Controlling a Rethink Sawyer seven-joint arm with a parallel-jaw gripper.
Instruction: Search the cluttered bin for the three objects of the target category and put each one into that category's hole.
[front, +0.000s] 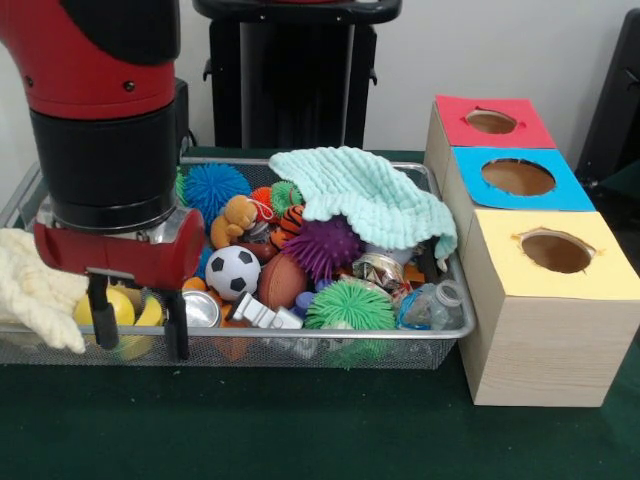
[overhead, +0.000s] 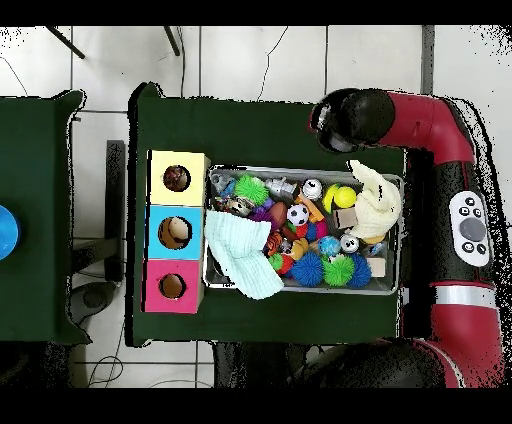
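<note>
While the tool (front: 137, 318) hangs with its two fingers apart and empty at the bin's (front: 420, 333) front rim, near the corner farthest from the boxes, a yellow ball (front: 112, 308) lies just behind them. Toys pack the bin, with a mint cloth (front: 365, 190) draped over its far edge. Just beside the bin stand three boxes, their holes red (front: 491, 121), blue (front: 518, 177) and yellow (front: 556, 251). Bare green table (front: 250, 430) runs along the front.
</note>
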